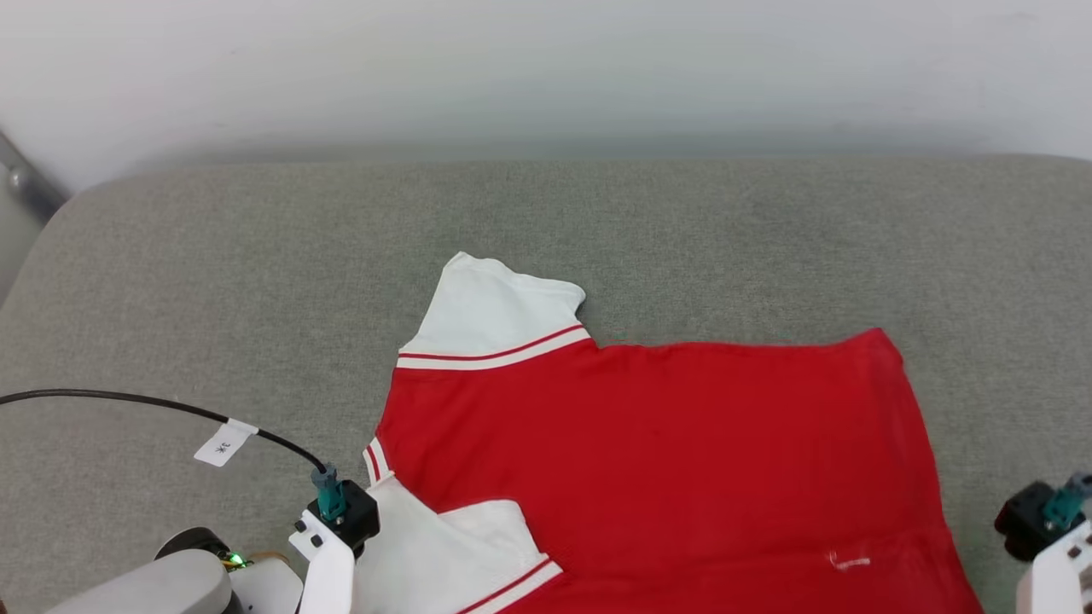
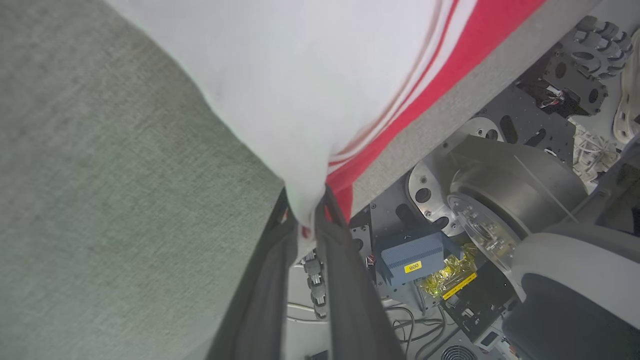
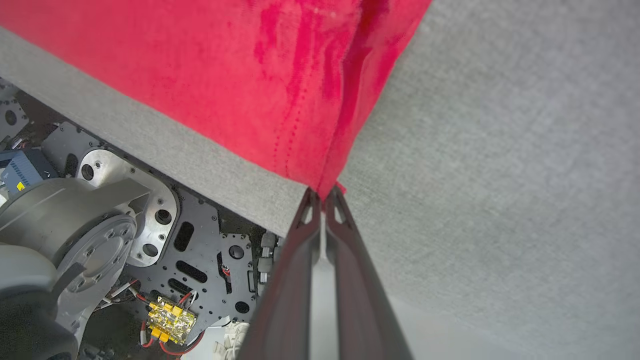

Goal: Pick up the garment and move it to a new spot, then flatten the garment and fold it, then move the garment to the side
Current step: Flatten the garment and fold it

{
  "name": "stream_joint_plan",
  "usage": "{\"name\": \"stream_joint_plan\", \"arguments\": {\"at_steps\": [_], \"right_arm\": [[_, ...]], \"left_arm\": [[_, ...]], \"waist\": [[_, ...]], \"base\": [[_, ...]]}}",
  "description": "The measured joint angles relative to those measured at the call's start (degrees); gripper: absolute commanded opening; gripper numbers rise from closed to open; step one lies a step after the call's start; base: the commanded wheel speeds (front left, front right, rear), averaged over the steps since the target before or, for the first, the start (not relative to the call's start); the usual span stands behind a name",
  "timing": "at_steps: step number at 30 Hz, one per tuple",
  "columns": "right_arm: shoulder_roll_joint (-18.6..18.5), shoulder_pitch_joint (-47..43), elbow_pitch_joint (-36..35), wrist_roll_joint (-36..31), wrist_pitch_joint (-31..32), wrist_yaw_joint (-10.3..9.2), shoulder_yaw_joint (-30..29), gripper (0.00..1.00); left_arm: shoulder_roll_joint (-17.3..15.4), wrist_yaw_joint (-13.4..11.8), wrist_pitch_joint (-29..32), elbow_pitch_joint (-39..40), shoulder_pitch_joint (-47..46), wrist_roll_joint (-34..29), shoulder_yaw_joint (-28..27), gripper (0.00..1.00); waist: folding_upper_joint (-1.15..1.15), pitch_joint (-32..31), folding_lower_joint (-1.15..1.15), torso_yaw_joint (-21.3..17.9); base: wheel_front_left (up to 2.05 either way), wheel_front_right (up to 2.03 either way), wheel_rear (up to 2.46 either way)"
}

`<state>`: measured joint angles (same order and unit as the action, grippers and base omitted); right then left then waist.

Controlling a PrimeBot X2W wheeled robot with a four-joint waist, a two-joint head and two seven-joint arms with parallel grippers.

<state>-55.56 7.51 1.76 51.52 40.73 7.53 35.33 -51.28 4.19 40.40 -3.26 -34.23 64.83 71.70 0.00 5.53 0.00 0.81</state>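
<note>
The garment (image 1: 648, 443), a red jersey T-shirt with white sleeves and red-and-white stripe trim, lies spread with its plain red side up on the grey cushioned surface (image 1: 256, 281). Its near edge hangs toward me. One white sleeve (image 1: 499, 311) points away, the other (image 1: 444, 550) lies near my left arm. In the left wrist view my left gripper (image 2: 306, 217) is shut on the white sleeve cloth (image 2: 300, 100) by the stripe trim. In the right wrist view my right gripper (image 3: 322, 197) is shut on a red corner of the garment (image 3: 280, 90). No lettering shows on the garment.
A pale wall (image 1: 546, 68) rises behind the surface. A black cable with a white tag (image 1: 223, 443) arcs over the surface to my left wrist. Both wrist views look past the surface's near edge (image 3: 175, 160) down onto my wheeled base (image 2: 500, 210).
</note>
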Motion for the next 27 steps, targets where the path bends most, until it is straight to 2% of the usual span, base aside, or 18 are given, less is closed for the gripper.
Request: {"name": "stream_joint_plan", "arguments": {"at_steps": [7, 8, 9, 10, 15, 18, 23, 27], "right_arm": [[3.86, -2.88, 3.02, -1.36, -0.27, -0.01, -1.09, 0.00], [4.27, -2.86, 3.08, -1.89, -0.97, -0.01, -1.63, 0.18], [4.59, -2.86, 3.11, -2.49, -1.79, -0.01, -2.31, 0.95], [4.91, -2.86, 3.09, -2.91, -2.60, -0.01, -3.08, 1.00], [6.67, -2.92, 2.22, -6.20, -9.79, -0.01, -9.96, 1.00], [8.51, -3.26, 0.94, -9.72, -14.86, -0.01, -15.07, 1.00], [15.90, -3.37, -1.54, -18.03, -24.42, -0.01, -25.28, 1.00], [23.27, -4.30, -5.26, -24.76, -31.12, -0.02, -31.54, 1.00]], "left_arm": [[1.54, -0.40, -1.34, -1.83, 1.21, 0.07, 0.05, 0.00], [1.59, -0.38, -2.18, -1.91, 1.26, -0.07, -0.11, 0.85], [1.64, -0.41, -3.11, -1.96, 1.26, -0.44, -0.47, 1.00], [1.65, -0.41, -3.87, -1.92, 1.19, -0.67, -0.87, 1.00], [0.69, -0.90, -9.79, -0.69, -0.79, -2.29, -4.47, 1.00], [-0.35, -2.14, -15.18, -0.59, -3.02, -5.55, -7.22, 1.00], [0.22, -5.05, -24.18, -2.93, -6.45, -11.29, -10.77, 1.00], [2.29, -6.57, -28.71, -5.97, -10.11, -14.54, -12.74, 1.00]], "waist": [[0.00, 1.32, 0.00, 0.63], [0.00, 1.24, 0.01, 0.64], [0.00, 1.09, 0.00, 0.65], [0.00, 0.87, 0.00, 0.68], [0.00, -0.72, 0.00, 0.82], [0.00, -1.37, 0.00, 0.62], [0.00, -1.37, 0.00, -0.46], [0.00, -0.32, 0.00, -1.50]], "base": [[0.00, 0.00, 0.00], [0.00, 0.00, 0.00], [0.00, 0.00, 0.00], [0.00, 0.00, 0.00], [0.00, 0.00, 0.00], [0.00, 0.00, 0.00], [0.00, 0.00, 0.00], [0.00, 0.00, 0.00]]}}
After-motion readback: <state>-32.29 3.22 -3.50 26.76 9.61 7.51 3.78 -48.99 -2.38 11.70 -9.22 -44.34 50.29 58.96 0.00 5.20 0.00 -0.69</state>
